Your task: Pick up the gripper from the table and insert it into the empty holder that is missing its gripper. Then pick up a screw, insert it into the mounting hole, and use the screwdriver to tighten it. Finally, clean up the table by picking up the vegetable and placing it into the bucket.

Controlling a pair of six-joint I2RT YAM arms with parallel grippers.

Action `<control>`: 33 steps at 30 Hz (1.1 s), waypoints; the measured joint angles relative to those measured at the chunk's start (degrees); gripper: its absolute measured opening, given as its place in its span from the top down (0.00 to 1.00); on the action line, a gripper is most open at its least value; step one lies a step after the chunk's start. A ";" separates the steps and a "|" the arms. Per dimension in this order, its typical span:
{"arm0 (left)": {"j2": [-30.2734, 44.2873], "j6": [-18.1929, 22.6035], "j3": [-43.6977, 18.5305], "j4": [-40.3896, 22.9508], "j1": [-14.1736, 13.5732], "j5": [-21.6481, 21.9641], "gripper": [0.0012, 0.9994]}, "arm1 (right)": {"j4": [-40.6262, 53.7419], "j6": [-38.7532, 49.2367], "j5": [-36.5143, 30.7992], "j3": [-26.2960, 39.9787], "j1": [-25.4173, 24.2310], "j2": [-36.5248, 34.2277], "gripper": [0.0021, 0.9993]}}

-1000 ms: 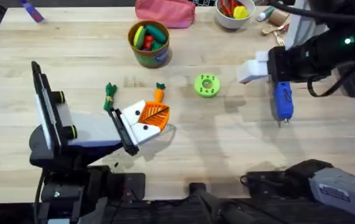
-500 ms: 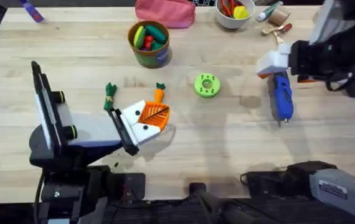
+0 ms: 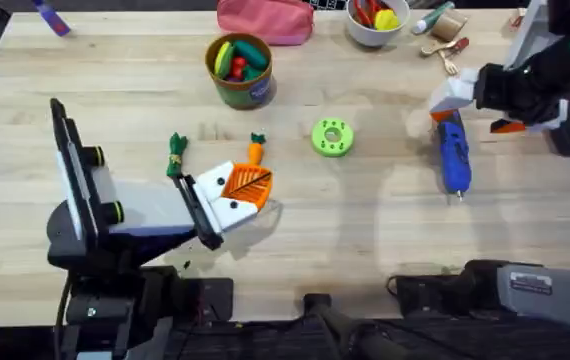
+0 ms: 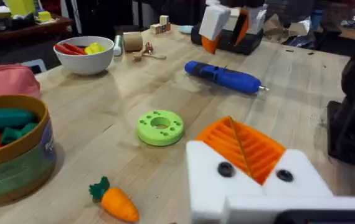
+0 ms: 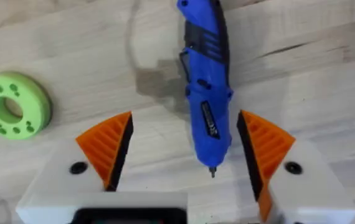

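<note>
The left gripper (image 3: 237, 190) is held above the table, its two orange fingertips, each seated in its white holder (image 4: 252, 183), brought together. The vegetable (image 3: 255, 151) lies just beyond its fingertips. The right gripper (image 5: 187, 146) hangs with fingers wide apart, the screwdriver (image 5: 206, 93) lying lengthwise in the gap between them, untouched.

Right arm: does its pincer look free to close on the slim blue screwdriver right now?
Probably yes. The right pincer is open, its orange ribbed pads on either side of the slim blue pen-shaped screwdriver, which lies flat on the wooden table with nothing between them. How high the pincer sits above it is hard to tell.
</note>
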State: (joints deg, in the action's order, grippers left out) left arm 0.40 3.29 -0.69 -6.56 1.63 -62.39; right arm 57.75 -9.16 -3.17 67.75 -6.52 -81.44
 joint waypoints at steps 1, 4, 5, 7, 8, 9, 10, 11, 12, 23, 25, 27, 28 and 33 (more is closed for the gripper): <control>0.02 0.00 0.00 -0.01 0.00 0.00 0.99 | -0.61 0.34 -0.01 0.00 -0.45 -0.86 0.03; 0.00 0.00 0.00 0.00 0.00 0.00 0.99 | -2.28 1.94 -0.01 0.00 -1.93 -3.58 0.02; 0.00 0.00 0.00 -0.01 0.00 0.00 0.99 | -2.55 2.48 -0.01 0.00 -2.29 -4.38 0.02; 0.01 0.00 0.00 -0.01 0.00 0.00 0.99 | -3.15 4.11 -0.01 0.00 -2.95 -6.10 0.02; 0.00 0.00 0.00 -0.01 0.00 0.00 0.99 | -3.40 5.03 -0.03 0.00 -3.16 -6.96 0.02; 0.00 0.00 0.00 -0.01 0.00 0.00 0.99 | -3.70 6.11 -0.03 0.00 -3.28 -7.89 0.03; 0.01 0.00 0.00 -0.01 0.00 0.00 0.99 | -3.93 7.03 -0.03 0.00 -3.30 -8.74 0.03; 0.00 0.00 0.00 0.01 0.00 0.00 0.99 | -4.17 8.01 -0.03 0.00 -3.30 -9.66 0.03; 0.02 0.00 0.00 -0.01 0.00 0.00 0.99 | -4.48 8.72 -0.05 0.00 -3.30 -10.58 0.03; 0.02 0.00 0.00 -0.01 0.00 0.00 0.99 | -9.98 10.62 -1.93 -0.04 -4.17 -19.16 0.03; 0.01 0.00 0.00 0.00 0.00 0.00 0.99 | -10.52 10.45 -1.96 -0.11 -4.55 -19.29 0.03; 0.00 0.00 0.00 -0.01 0.00 0.00 0.99 | -11.34 10.37 -1.97 -0.29 -4.81 -19.29 0.03; 0.02 0.00 0.00 -0.01 0.00 0.00 0.99 | -11.62 10.29 -1.96 -0.49 -4.85 -19.29 0.03; 0.02 0.00 0.00 -0.01 0.00 0.00 0.99 | -11.67 10.27 -1.96 -1.27 -4.85 -19.42 0.03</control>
State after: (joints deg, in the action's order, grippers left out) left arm 0.42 3.29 -0.69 -6.57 1.63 -62.39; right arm 46.09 1.10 -5.13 66.48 -11.38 -100.86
